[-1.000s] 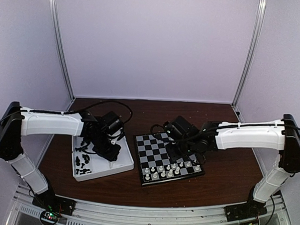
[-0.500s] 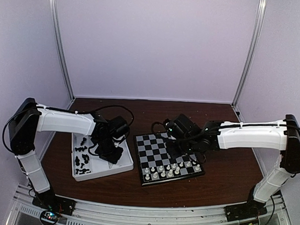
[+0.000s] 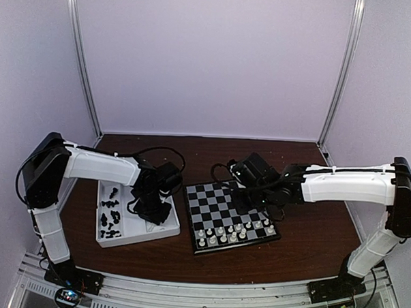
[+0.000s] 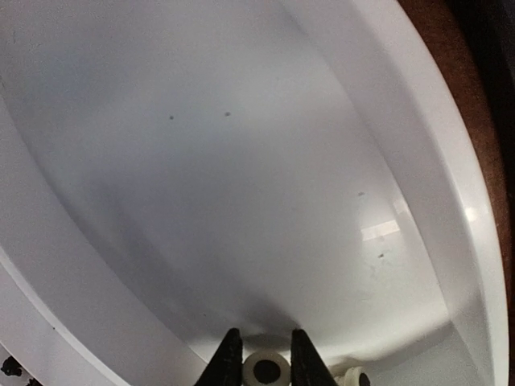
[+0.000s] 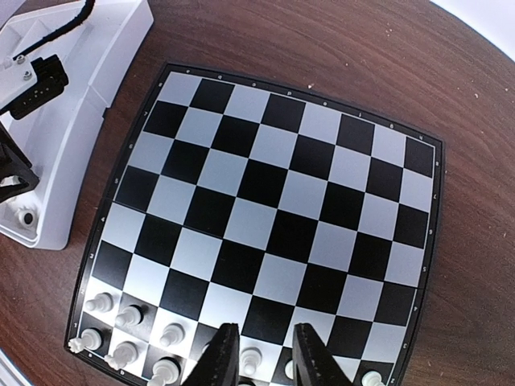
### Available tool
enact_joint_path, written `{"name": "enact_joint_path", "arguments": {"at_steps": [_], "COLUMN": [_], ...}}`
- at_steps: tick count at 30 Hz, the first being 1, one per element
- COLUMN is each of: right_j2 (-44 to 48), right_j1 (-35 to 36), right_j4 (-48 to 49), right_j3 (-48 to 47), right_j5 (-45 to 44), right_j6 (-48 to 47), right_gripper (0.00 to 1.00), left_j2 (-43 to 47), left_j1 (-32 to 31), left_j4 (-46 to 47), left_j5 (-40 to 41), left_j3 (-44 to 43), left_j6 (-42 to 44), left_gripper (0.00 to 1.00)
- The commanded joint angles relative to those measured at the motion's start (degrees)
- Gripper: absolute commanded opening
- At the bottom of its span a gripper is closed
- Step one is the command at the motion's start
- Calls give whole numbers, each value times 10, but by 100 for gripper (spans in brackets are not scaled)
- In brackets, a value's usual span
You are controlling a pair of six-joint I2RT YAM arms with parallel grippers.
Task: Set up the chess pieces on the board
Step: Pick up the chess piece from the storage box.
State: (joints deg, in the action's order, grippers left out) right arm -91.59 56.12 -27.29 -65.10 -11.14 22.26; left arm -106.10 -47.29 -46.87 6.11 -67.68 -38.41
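Note:
My left gripper (image 3: 152, 205) (image 4: 265, 336) is down in the right compartment of the white tray (image 3: 163, 228) (image 4: 451, 201), shut on a cream-white chess piece (image 4: 266, 370) whose round base faces the camera. A second cream piece (image 4: 354, 376) lies just to its right. My right gripper (image 3: 250, 195) (image 5: 265, 342) hovers above the board (image 3: 220, 204) (image 5: 282, 193), jaws slightly apart and holding nothing; a white pawn (image 5: 251, 362) stands on the board below the gap. White pieces (image 3: 233, 231) (image 5: 129, 315) fill much of the board's two near rows. Black pieces (image 3: 111, 212) lie in the tray's left compartment.
The tray (image 5: 80, 96) sits close to the board's left edge, with the left arm's cable and wrist over it. Brown tabletop (image 3: 304, 247) surrounds both. Pale walls and two metal posts (image 3: 83, 60) close in the back.
The right gripper has risen and drawn back from the near rows toward the board's far side. The left arm has swung forward, its gripper shifting slightly right inside the tray.

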Motion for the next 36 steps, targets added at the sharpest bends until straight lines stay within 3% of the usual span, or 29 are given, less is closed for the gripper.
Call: {"name": "enact_joint_path", "arguments": {"at_steps": [1,5,9,21,27,36], "right_j2": [18,18,20,24,26,32], "right_j1": [-7,-11,-14,-21,-22,-22], "right_j4": [11,14,24,28,29,51], "right_j3": [6,7,13,17,17,13], "right_j5": [8,13,20,28,35,58], "right_j6": [-10,-12,-10,-14,-13,-5], "right_gripper": [26,26,26,26,26,26], "left_j2": [-15,-10,2,5,9,73], "left_j1": [4,3,3,-2,-2,1], "left_j4": [-13,-31,-43,-54,-56,-5], "left_j5": [9,-2,-9,-42,-17,33], "left_j3": [-9,-12,-5,7,1,-7], "left_j6": [-6,-5,-8,-13,-11,-14], "left_gripper": [20,34,37,26,12,14]}}
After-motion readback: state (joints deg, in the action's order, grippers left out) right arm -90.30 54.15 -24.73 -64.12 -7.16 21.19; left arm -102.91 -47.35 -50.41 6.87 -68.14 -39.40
